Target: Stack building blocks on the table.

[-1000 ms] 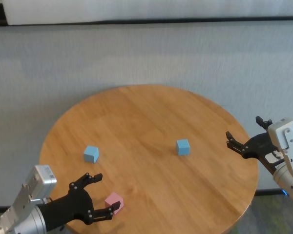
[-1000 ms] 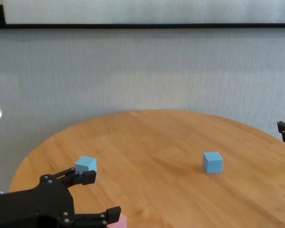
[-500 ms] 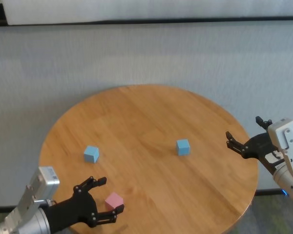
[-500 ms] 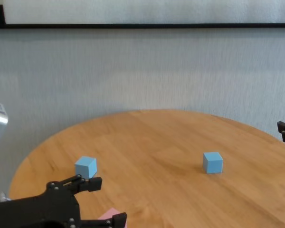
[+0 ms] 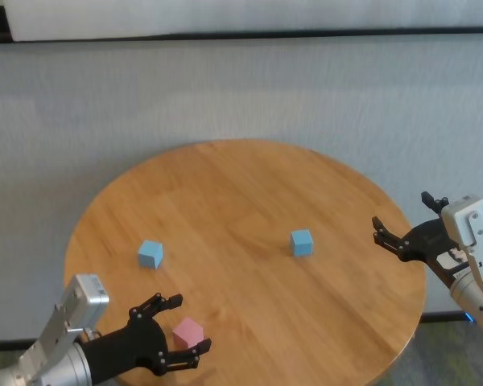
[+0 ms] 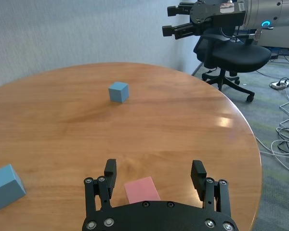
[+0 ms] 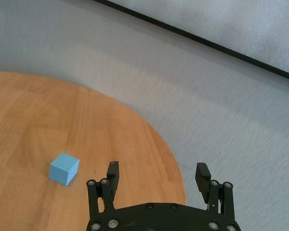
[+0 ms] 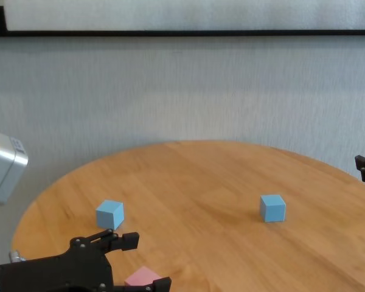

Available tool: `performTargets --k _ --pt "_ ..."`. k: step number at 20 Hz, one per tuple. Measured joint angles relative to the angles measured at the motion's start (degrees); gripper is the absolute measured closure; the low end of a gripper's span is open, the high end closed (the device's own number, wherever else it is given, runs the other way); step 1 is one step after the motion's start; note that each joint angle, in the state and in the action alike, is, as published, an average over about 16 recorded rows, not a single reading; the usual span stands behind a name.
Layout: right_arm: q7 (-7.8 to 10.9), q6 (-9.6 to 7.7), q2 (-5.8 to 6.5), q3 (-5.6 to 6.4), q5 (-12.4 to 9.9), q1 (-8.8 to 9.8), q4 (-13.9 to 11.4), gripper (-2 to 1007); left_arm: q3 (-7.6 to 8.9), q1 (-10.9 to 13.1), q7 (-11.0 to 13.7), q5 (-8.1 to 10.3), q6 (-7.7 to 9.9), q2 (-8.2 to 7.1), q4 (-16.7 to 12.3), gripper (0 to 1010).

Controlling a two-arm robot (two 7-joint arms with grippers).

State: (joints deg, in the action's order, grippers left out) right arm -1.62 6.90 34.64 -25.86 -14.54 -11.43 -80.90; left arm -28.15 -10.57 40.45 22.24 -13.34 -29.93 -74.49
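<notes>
A pale pink block lies near the table's front left edge. My left gripper is open above it; the block sits between the fingers in the left wrist view and in the chest view. One light blue block lies on the left, also seen in the chest view. The other light blue block lies right of centre. My right gripper is open and empty, held off the table's right edge.
A black office chair stands on the floor beyond the table in the left wrist view. A grey wall runs behind the table.
My left gripper has lowered, staying open above the pink block. The right arm has not moved.
</notes>
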Motion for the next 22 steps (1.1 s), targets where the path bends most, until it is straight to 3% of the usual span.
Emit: performTargets --k 22 --pt "0.0 0.0 0.0 0.0 0.0 0.0 0.0 5 -0.24 -2.9 0.56 -1.35 0.06 2.27 6.69 7"
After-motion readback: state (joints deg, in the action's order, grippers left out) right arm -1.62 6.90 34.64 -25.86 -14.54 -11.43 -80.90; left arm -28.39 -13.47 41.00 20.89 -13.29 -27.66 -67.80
